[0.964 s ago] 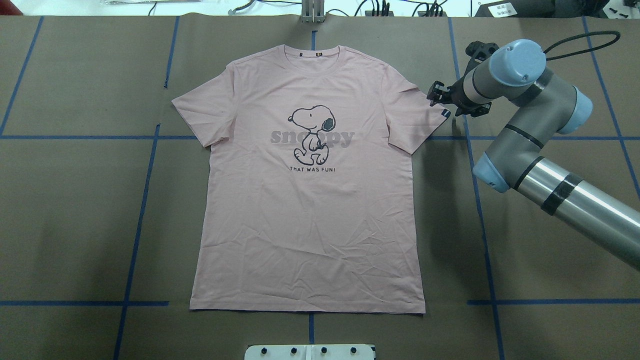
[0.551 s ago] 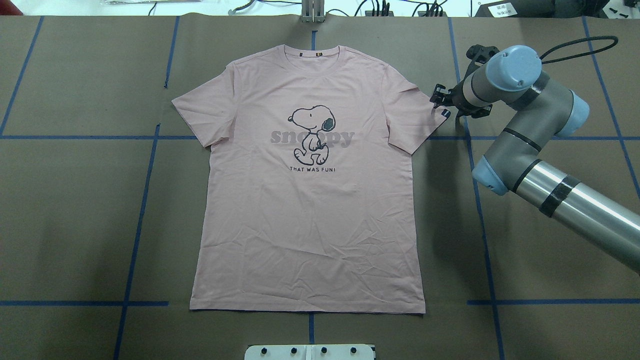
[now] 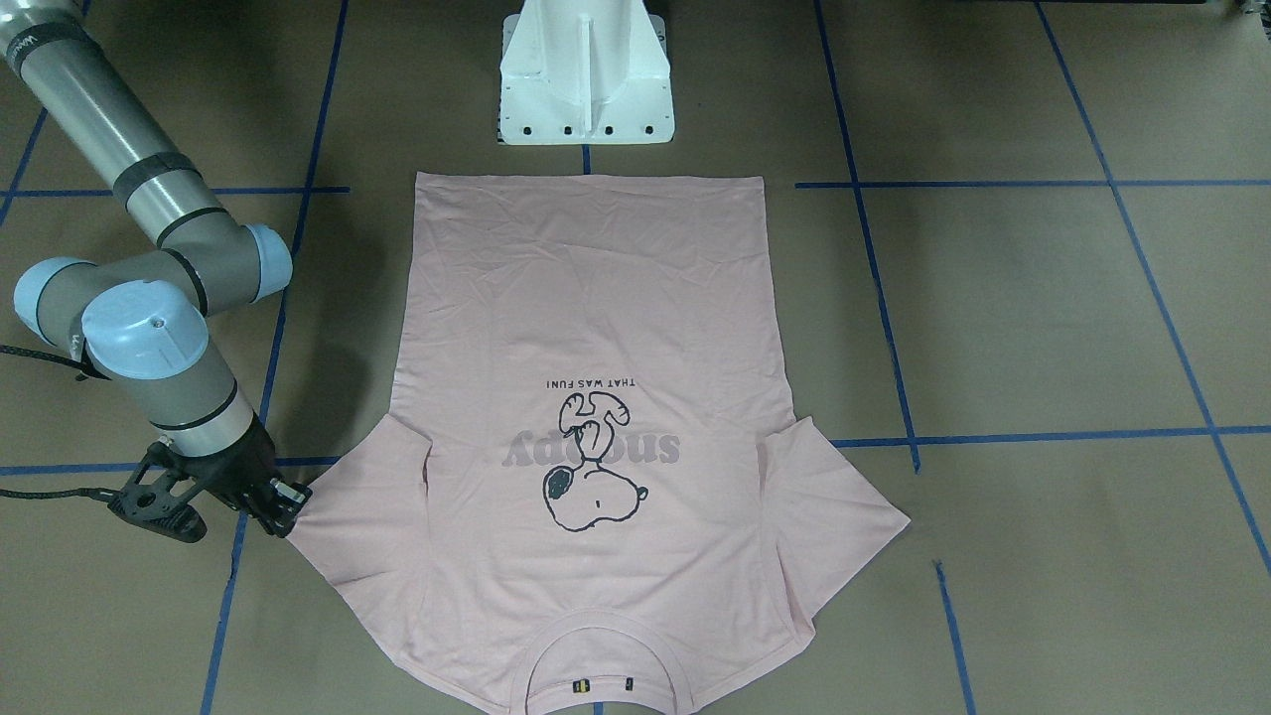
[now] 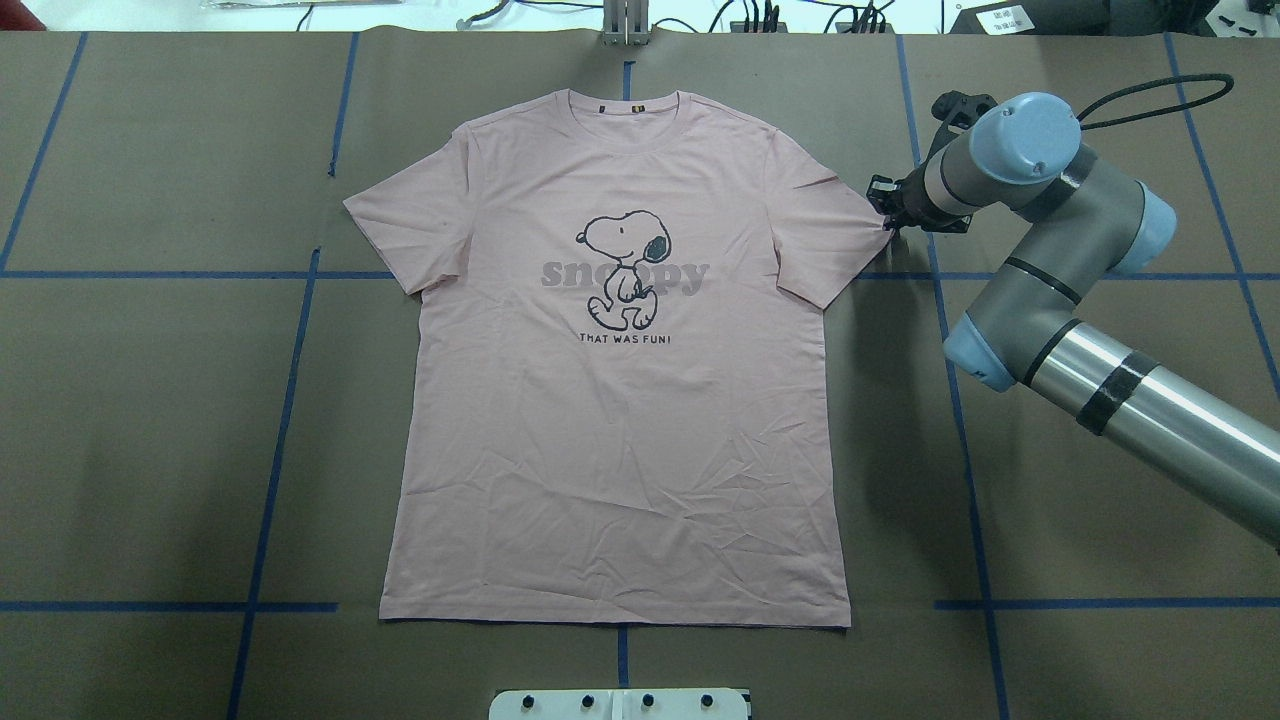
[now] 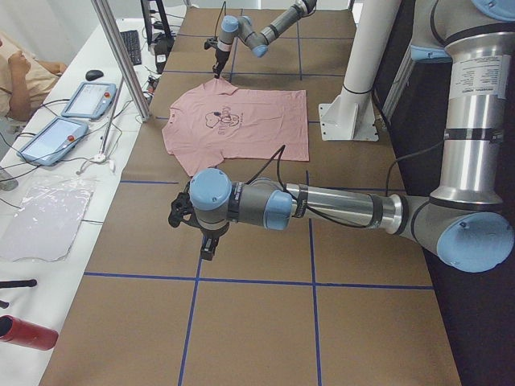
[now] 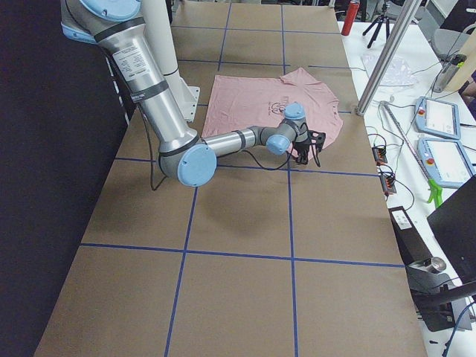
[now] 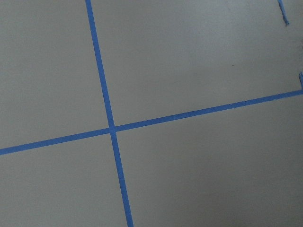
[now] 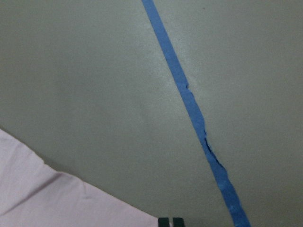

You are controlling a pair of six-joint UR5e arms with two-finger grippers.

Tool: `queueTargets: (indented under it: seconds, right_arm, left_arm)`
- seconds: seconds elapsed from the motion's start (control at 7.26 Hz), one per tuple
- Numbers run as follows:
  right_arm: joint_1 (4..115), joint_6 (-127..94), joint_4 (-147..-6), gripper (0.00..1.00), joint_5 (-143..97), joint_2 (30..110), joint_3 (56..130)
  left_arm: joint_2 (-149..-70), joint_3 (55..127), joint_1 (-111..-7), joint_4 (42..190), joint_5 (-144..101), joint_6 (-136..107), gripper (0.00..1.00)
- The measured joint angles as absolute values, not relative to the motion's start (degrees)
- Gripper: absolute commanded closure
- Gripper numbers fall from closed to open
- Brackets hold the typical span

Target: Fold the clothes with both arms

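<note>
The pink T-shirt [image 4: 620,420] is lying flat and print-up in the middle of the table [image 4: 150,400]. Its collar is pointing to the far side and its hem is sitting near the robot's base.

The right gripper [image 4: 885,208] is working at the outer corner of the right sleeve [image 4: 825,225], low against the table. In the right wrist view its fingers [image 8: 164,221] are showing close together right at the sleeve's tip, so they are probably pinching that corner. The cloth is not rising yet. Judging from this, the opening step is under way: taking hold of the right sleeve for the first fold.

The left gripper [image 5: 208,245] is hanging over bare table far off to the left, well apart from the shirt. Whether its fingers are apart or together cannot be told. Its wrist camera is seeing only tape lines [image 7: 106,109].

The next move is likely calling for a small lift to check the hold, then carrying the sleeve inward across the chest. Meanwhile the left arm needs to be travelling toward the left sleeve [image 4: 400,220].
</note>
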State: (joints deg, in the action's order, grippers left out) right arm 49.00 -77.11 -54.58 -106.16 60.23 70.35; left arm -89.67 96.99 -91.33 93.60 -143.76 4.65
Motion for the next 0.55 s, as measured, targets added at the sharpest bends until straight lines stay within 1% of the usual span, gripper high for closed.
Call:
queueTargets:
  seconds: [0.28,0.55]
  right_arm:
    - [48.3,-77.4,-54.6,1.0,-106.2,58.6,70.9]
    - [45.4,-80.8,-55.2,1.0,-104.2,53.2,69.7]
  left_arm:
    - [-89.6,97.1,-91.4,93.6,-143.8,4.7,0.0]
    - [-89.6,97.7,-91.4,93.6,-143.8,4.7,0.0]
